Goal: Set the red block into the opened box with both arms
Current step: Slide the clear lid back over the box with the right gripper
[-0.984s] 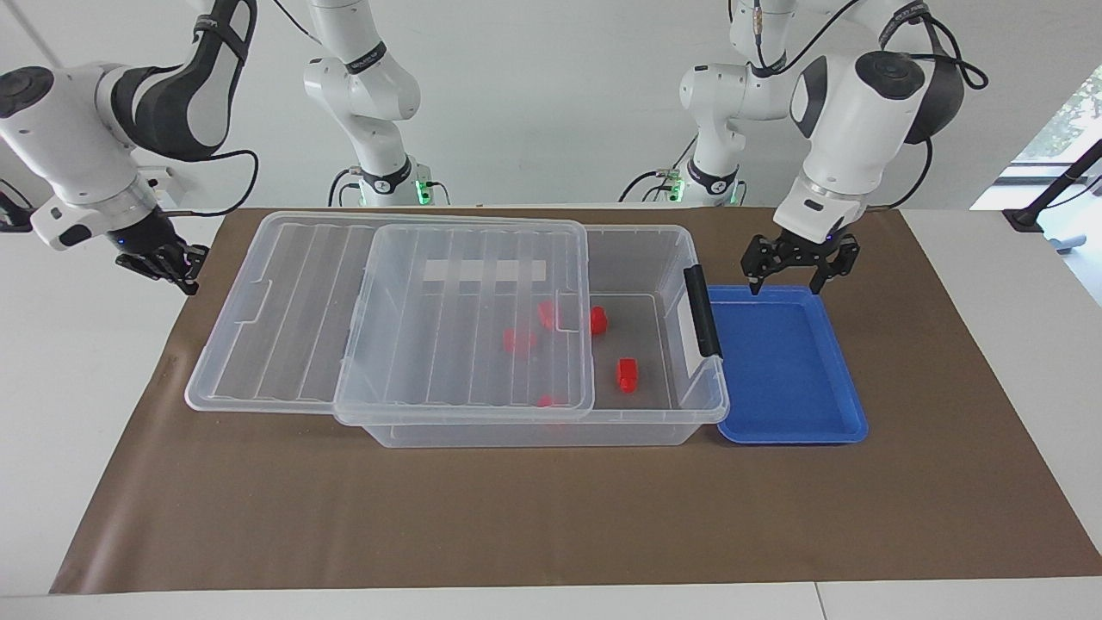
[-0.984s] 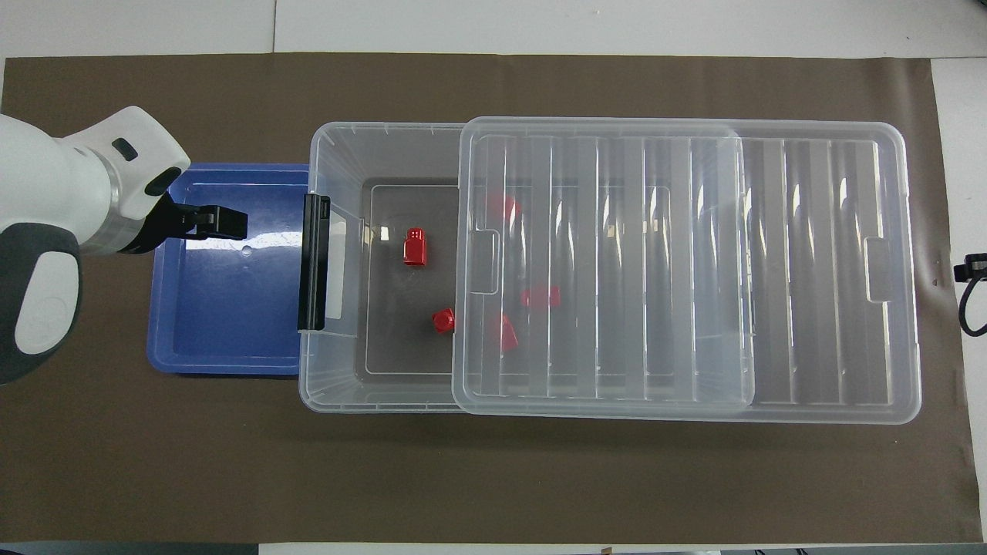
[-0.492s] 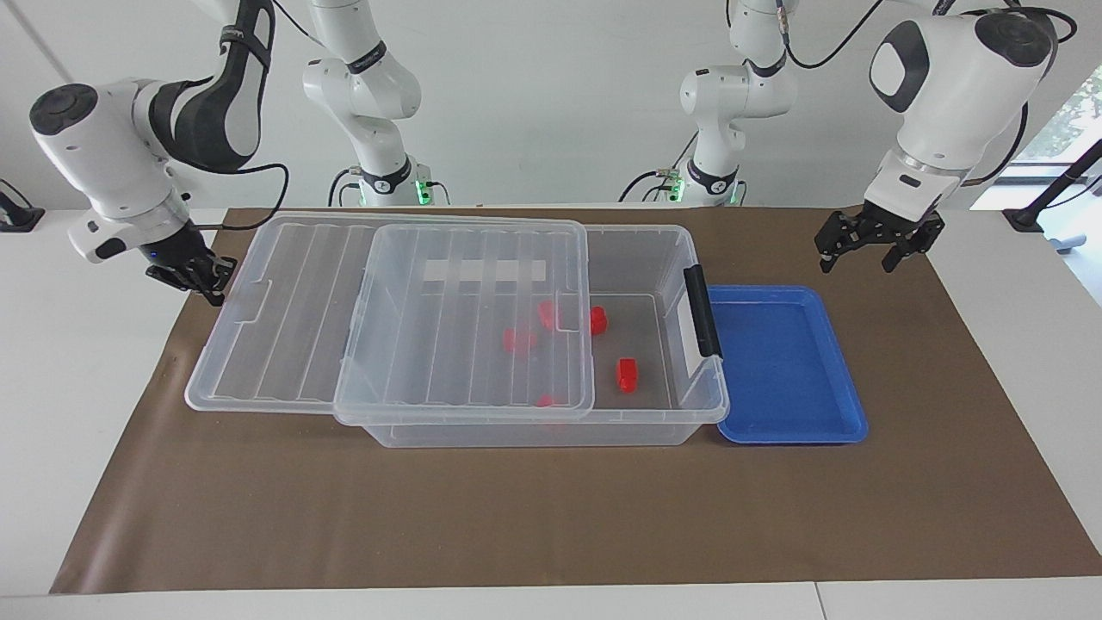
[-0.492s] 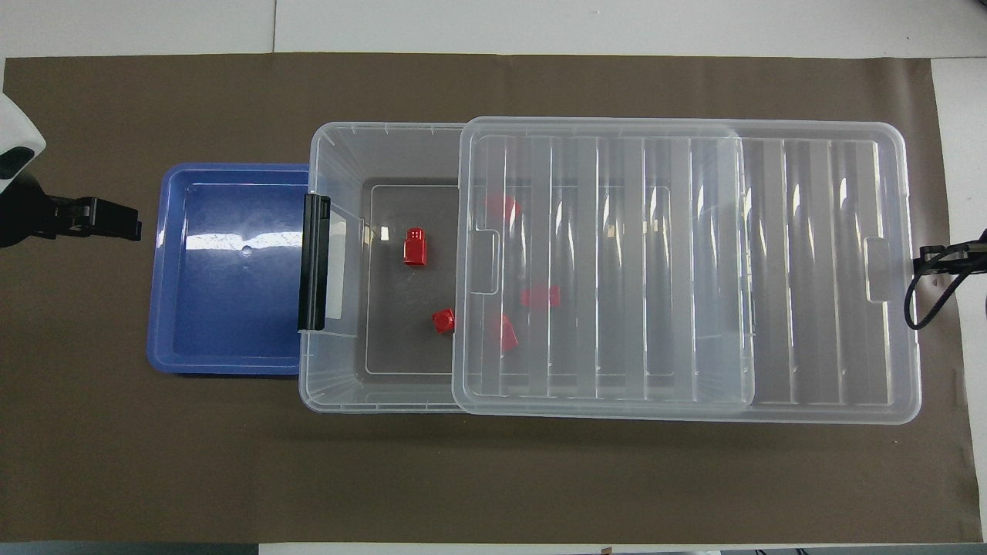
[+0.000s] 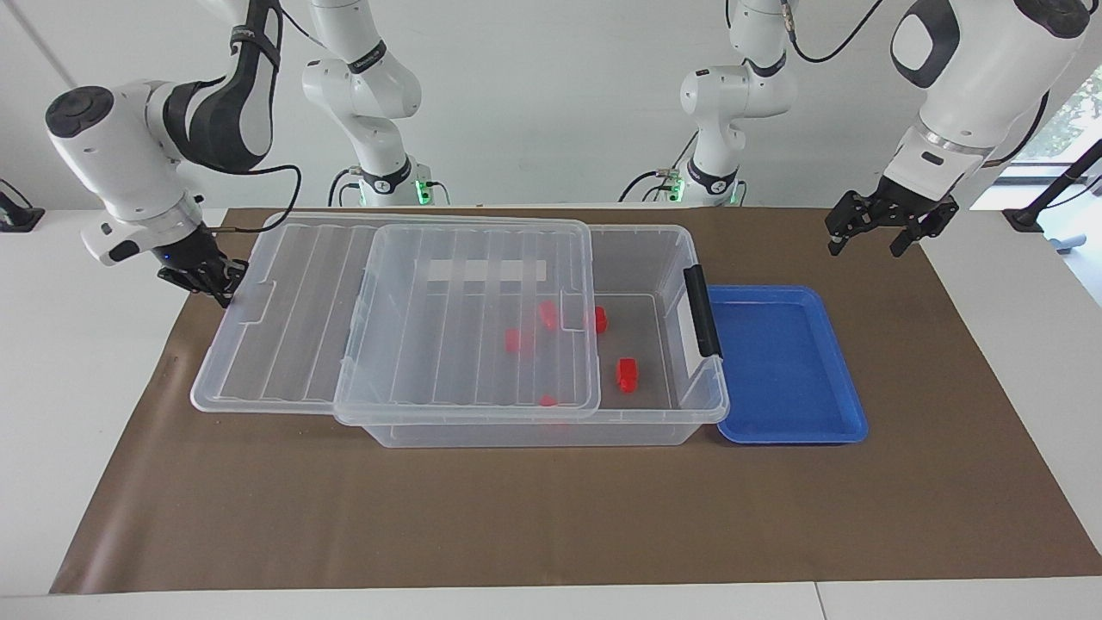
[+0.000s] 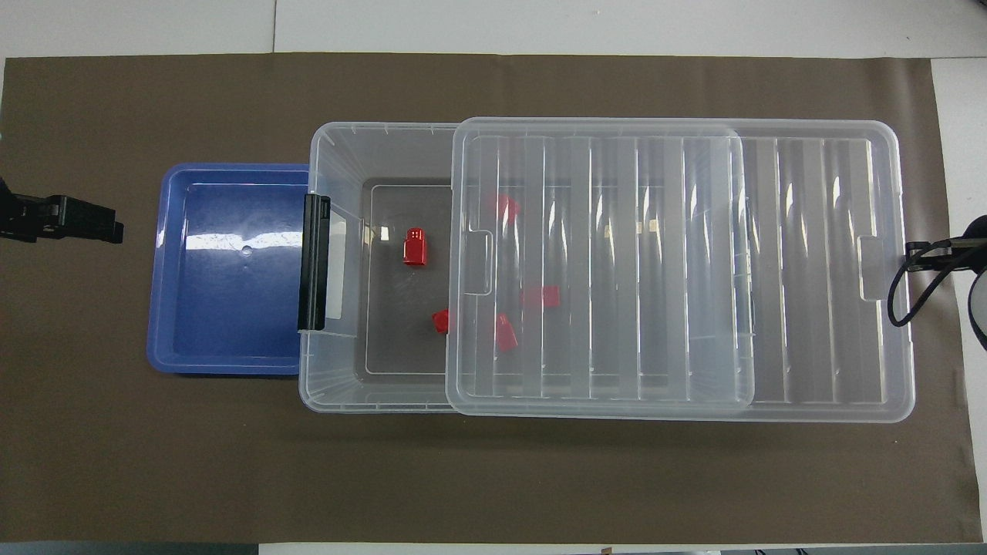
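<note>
Facing view, left to right. Right gripper (image 5: pixel 209 280): upper left of frame, fingers clenched, tip at the overhanging edge of the ribbed lid (image 5: pixel 387 314), likely placed to push it; contact cannot be told. Box (image 5: pixel 680 405): centre, lid slid aside, leaving one end uncovered for loading. Red block (image 5: pixel 628 375): on the uncovered box floor; others sit under the lid. Blue tray (image 5: pixel 848 405): centre right, touching the box. Left gripper (image 5: pixel 891 231): upper right, fingers spread, holding nothing.
</note>
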Robot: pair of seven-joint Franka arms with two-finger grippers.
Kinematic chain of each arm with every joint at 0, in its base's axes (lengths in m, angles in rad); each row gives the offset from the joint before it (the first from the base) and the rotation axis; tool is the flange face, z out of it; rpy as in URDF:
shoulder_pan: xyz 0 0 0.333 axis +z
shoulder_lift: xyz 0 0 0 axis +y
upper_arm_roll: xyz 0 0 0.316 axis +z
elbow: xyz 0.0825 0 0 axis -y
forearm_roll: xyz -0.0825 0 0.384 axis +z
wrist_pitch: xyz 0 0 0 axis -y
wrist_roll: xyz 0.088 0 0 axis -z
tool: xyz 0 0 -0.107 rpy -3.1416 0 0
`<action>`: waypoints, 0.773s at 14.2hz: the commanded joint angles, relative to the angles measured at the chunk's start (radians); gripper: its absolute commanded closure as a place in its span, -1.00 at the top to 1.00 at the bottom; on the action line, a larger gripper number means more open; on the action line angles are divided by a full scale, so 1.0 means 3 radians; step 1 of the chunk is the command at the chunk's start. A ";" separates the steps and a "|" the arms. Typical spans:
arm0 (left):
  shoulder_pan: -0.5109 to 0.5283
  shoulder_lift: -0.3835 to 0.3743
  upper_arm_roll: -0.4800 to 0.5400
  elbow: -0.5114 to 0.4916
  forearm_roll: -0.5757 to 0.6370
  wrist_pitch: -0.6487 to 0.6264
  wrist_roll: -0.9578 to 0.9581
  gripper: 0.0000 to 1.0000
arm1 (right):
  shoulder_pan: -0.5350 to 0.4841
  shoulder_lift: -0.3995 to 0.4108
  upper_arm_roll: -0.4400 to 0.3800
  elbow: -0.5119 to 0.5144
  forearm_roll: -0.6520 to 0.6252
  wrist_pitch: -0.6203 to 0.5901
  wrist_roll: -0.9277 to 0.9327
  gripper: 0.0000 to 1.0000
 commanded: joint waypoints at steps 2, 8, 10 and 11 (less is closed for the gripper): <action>0.0031 -0.0045 -0.0027 -0.0004 -0.0062 -0.0093 0.0025 1.00 | 0.0104 -0.0079 0.0023 -0.0097 0.0019 0.0064 0.0234 -1.00; 0.0026 -0.0086 -0.0038 -0.0045 -0.0052 -0.0185 0.0035 1.00 | 0.0262 -0.0079 0.0023 -0.0097 0.0024 0.0069 0.0484 -1.00; 0.0031 -0.0086 -0.0038 -0.0045 -0.0047 -0.0170 0.0051 1.00 | 0.0334 -0.0079 0.0023 -0.0097 0.0024 0.0069 0.0581 -1.00; 0.0031 -0.0086 -0.0038 -0.0045 -0.0047 -0.0160 0.0046 1.00 | 0.0359 -0.0079 0.0023 -0.0097 0.0024 0.0069 0.0633 -1.00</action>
